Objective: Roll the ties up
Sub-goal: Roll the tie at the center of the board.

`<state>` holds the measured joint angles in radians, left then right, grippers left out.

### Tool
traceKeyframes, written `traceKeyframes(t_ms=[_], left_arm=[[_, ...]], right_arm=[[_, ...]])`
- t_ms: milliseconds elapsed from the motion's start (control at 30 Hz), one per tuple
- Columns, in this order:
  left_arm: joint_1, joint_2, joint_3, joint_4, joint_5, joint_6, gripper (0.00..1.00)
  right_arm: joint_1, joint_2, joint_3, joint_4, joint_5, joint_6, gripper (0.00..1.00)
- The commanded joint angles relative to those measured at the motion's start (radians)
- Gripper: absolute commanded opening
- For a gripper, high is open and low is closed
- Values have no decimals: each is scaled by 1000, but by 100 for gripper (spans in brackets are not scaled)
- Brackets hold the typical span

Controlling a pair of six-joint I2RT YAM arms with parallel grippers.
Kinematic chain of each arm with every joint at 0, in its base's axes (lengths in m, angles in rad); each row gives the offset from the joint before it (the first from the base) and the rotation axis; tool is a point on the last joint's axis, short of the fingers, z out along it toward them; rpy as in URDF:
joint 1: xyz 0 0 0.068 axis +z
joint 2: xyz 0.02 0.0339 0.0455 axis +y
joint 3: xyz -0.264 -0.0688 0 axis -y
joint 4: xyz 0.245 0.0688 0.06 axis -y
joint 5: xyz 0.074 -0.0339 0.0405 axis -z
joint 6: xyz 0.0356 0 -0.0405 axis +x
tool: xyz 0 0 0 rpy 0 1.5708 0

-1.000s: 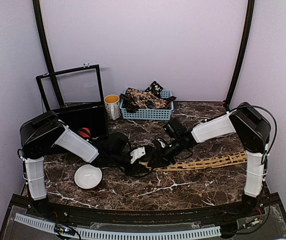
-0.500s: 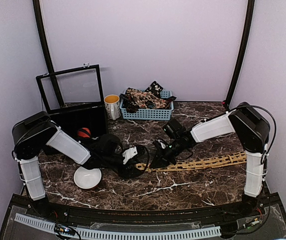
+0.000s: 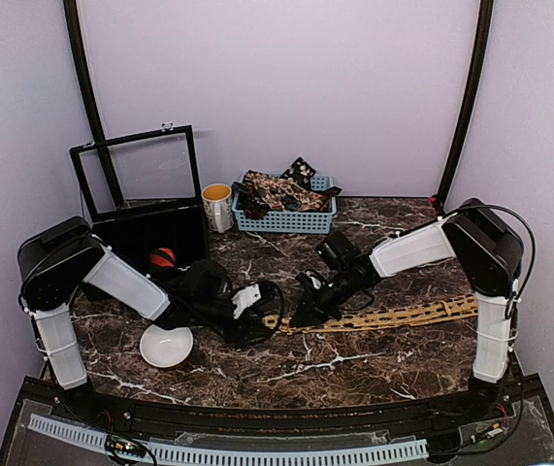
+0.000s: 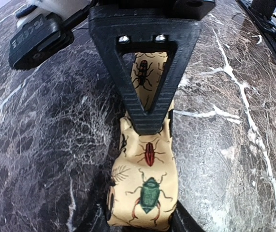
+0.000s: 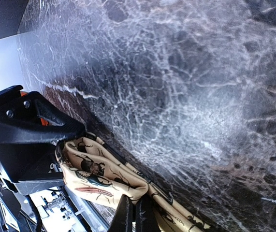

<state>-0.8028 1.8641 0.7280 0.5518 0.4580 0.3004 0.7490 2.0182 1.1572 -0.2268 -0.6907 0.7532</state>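
Observation:
A mustard-tan tie (image 3: 393,316) printed with beetles lies across the marble, stretching right from the two grippers. Its left end is folded into a small roll (image 4: 145,191). That roll fills the space between the left gripper's (image 4: 140,221) jaws, which touch both its sides. My right gripper (image 5: 136,207) is shut, its tips pinching the fold of the roll (image 5: 99,176) from the opposite side. Its triangular finger (image 4: 147,72) shows in the left wrist view. In the top view the left gripper (image 3: 257,309) and right gripper (image 3: 299,316) meet at the tie's end. More dark printed ties (image 3: 278,190) lie in the basket.
A pale blue basket (image 3: 286,220) stands at the back centre with a white mug (image 3: 216,207) beside it. An open black box (image 3: 155,228) with a hinged lid is at the back left, with an orange object (image 3: 163,257) beside it. A white bowl (image 3: 165,347) sits near the left arm.
My right gripper has closed on the tie's fold. The left jaws widened, then narrowed on the roll, and the left arm drew back to the left. The bowl slid slightly left.

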Motion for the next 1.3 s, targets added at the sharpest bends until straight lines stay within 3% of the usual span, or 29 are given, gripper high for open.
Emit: traceKeyframes(t_ms=[0,100,800,1133,1267], left_arm=[[1,-29,36,11,43,5,36],[-9,-26,67,-9,96,-5,35],[-39,145,157,50,92,-66,35],[-44,148,134,-93,42,-14,29],[-46,145,138,-151,23,13,29]], right_arm=[[11,48,-38,-72,69,1,0],[10,51,-35,-74,68,0,0],[12,50,-36,-69,66,-12,0],[0,-30,-34,-56,69,-7,1],[-13,-83,-52,-41,66,-5,7]])
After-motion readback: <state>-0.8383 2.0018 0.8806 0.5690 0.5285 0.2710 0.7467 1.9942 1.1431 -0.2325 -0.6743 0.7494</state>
